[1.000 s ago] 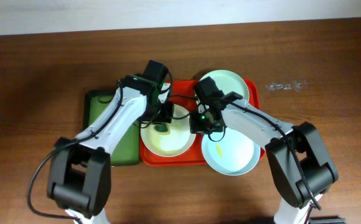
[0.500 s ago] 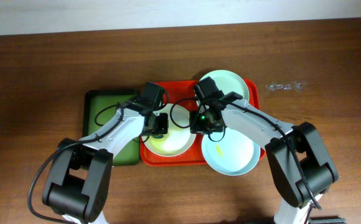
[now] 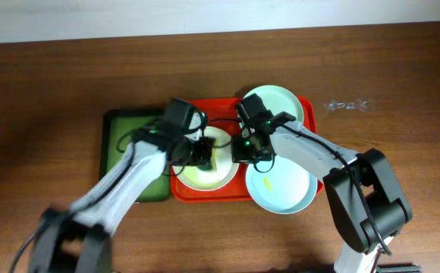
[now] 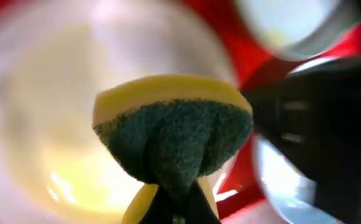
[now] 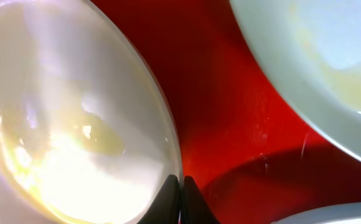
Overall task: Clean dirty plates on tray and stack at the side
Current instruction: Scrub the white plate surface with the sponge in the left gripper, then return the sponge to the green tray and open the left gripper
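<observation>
The left gripper (image 3: 200, 153) is squeezed tight on a sponge (image 4: 174, 134), right over the white plate (image 3: 205, 177) on the red tray (image 3: 221, 107). The right gripper (image 5: 182, 186) pinches that plate's right edge. Two mint plates (image 3: 282, 106) lie just past it, further right.

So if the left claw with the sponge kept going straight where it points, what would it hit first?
The left gripper would push its sponge into the white plate on the red tray; how close it is, I cannot tell.

Left tool (image 4: 178, 208) and right tool (image 5: 182, 196) both closed
</observation>
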